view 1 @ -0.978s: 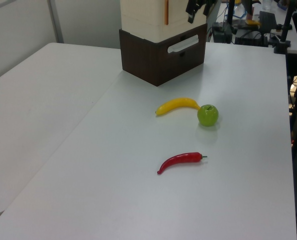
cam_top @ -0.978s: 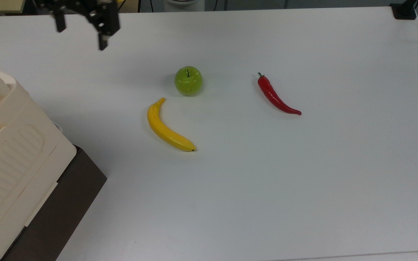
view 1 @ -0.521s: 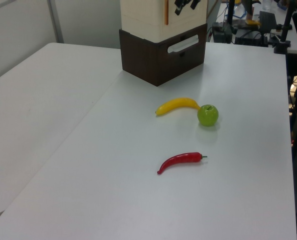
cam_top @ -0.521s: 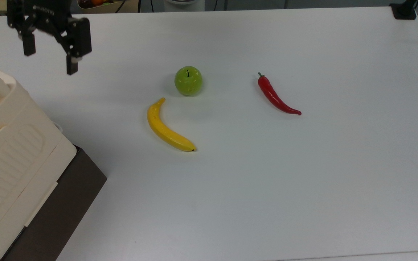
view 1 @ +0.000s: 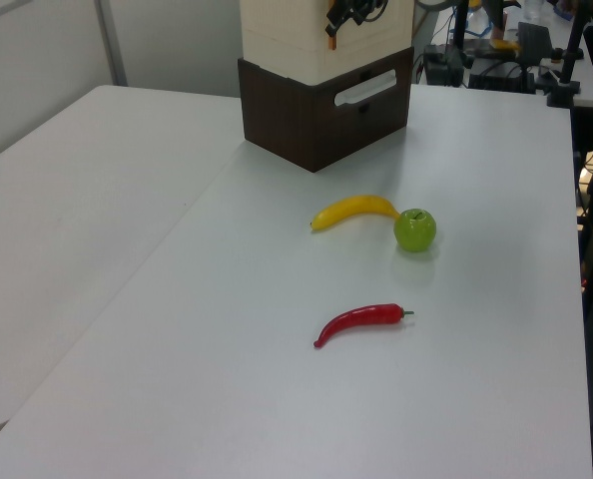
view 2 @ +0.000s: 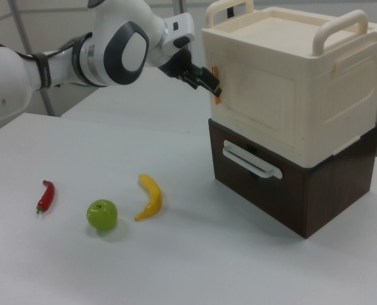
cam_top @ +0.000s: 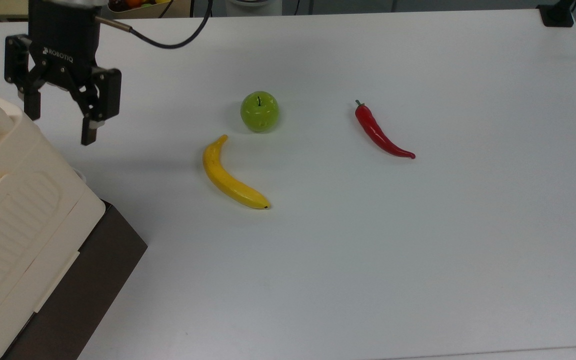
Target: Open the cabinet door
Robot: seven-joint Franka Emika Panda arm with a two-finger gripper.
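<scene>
The cabinet [cam_top: 18, 215] is a big cream box on a dark brown base at the top view's left edge, also seen in the left view [view 1: 287, 30] and the right view [view 2: 341, 95]. Its cabinet door [view 2: 258, 105] lies flat and closed against the front, with a small orange tab [view 2: 216, 81] at its edge. My gripper [cam_top: 59, 129] is open, its black fingers [cam_top: 88, 132] spread beside the cabinet's upper corner. In the right view the gripper [view 2: 207, 81] hovers right at the orange tab, and I cannot tell whether it touches. The left view has the gripper [view 1: 344, 16] in front of the door's edge.
A yellow banana [cam_top: 230, 175], a green apple [cam_top: 259, 111] and a red chili pepper [cam_top: 380, 132] lie on the white table [cam_top: 418, 250]. The brown base has a drawer with a white handle [view 2: 252, 160]. A second table [view 1: 67, 230] adjoins in the left view.
The gripper has come down the top view and leftward from the table's far edge to the cabinet's corner, staying open. Fruit and cabinet have not moved.
</scene>
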